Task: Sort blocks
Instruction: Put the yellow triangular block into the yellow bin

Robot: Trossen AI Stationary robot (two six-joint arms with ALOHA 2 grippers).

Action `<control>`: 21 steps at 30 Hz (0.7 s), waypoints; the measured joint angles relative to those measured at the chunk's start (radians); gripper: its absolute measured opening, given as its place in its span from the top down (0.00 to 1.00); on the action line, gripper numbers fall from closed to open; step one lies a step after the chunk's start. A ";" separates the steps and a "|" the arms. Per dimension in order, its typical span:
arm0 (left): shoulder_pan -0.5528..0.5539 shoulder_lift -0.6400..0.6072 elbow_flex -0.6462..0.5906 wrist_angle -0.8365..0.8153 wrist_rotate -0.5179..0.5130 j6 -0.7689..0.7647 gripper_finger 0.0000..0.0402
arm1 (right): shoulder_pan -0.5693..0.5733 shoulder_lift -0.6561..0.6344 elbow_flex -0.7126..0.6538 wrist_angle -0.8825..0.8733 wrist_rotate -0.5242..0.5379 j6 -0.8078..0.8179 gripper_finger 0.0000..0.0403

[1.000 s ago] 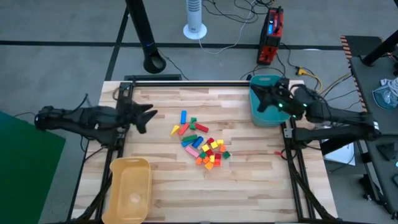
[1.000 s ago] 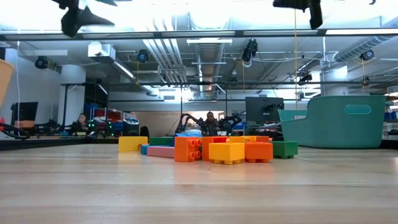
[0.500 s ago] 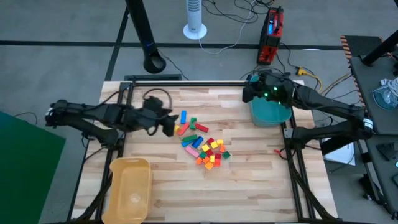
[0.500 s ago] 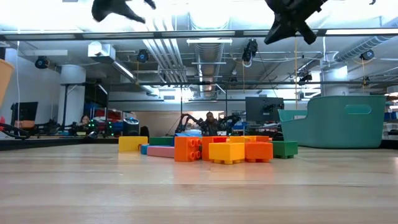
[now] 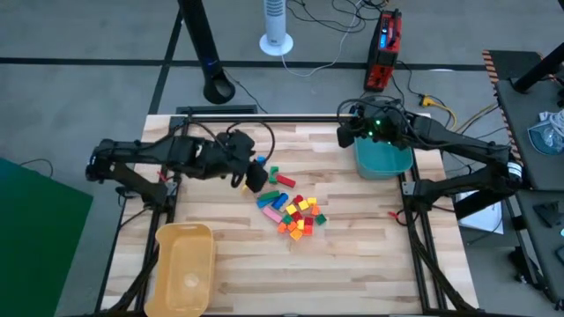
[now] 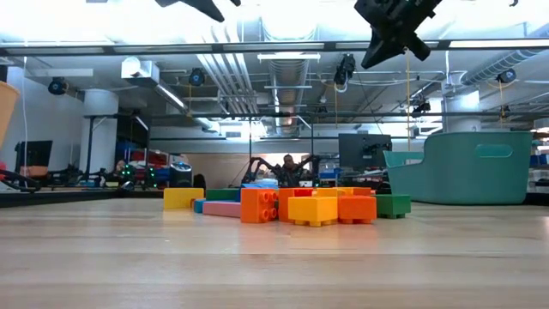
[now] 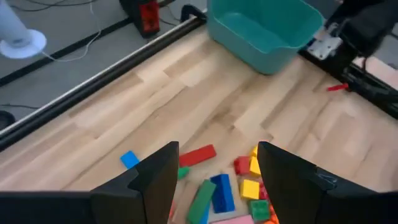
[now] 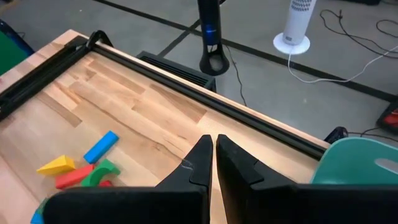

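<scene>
The blocks (image 5: pixel 289 209), small and in several colours, lie in a loose pile at the middle of the wooden table (image 5: pixel 352 264); in the low view the blocks (image 6: pixel 292 206) stand in a row. My left gripper (image 5: pixel 254 176) hangs open above the pile's far left end, tilted downward. In its wrist view the left gripper (image 7: pixel 217 180) has nothing between its fingers, and the blocks (image 7: pixel 214 190) show on the table below. My right gripper (image 5: pixel 345 134) is shut and empty, high beside the teal bin's far left corner; the right gripper (image 8: pixel 213 163) slants down.
A teal bin (image 5: pixel 384 158) stands at the table's far right. A yellow tray (image 5: pixel 185 264) lies at the near left corner. Black frame rails (image 5: pixel 264 117) run along the table's edges. A white fan (image 5: pixel 276 26) and a red device (image 5: pixel 384 48) stand on the floor beyond.
My left gripper has swung from the table's left edge toward the right, rising, and now hangs over the pile's far left end, still open. My right gripper has stayed beside the teal bin, sunk lower, and tipped downward, still shut.
</scene>
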 joint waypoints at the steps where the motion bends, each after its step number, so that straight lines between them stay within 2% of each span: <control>1: 0.008 0.005 0.009 -0.019 0.004 -0.007 0.49 | 0.000 -0.002 0.000 -0.002 0.000 0.000 0.97; 4: 0.039 0.025 0.021 -0.098 -0.015 -0.115 0.49 | 0.000 -0.004 0.000 -0.010 0.000 -0.003 0.97; 7: 0.125 0.044 -0.015 -0.166 0.010 -0.129 0.49 | 0.000 -0.004 0.000 -0.012 0.000 -0.001 0.97; 9: 0.219 0.060 -0.072 -0.181 0.101 -0.094 0.49 | 0.000 -0.004 0.000 -0.012 0.000 -0.002 0.97; 11: 0.305 0.080 -0.143 -0.144 0.238 -0.054 0.49 | 0.000 -0.005 0.000 -0.012 0.000 -0.002 0.97; 14: 0.378 0.106 -0.255 -0.047 0.422 -0.007 0.49 | 0.000 -0.014 0.000 -0.013 -0.025 -0.002 0.97; 16: 0.405 0.131 -0.318 0.015 0.476 0.004 0.49 | 0.000 -0.021 0.000 -0.013 -0.030 -0.001 0.97; 21: 0.424 0.186 -0.406 0.045 0.490 0.005 0.49 | 0.000 -0.040 0.000 -0.014 -0.074 0.001 0.97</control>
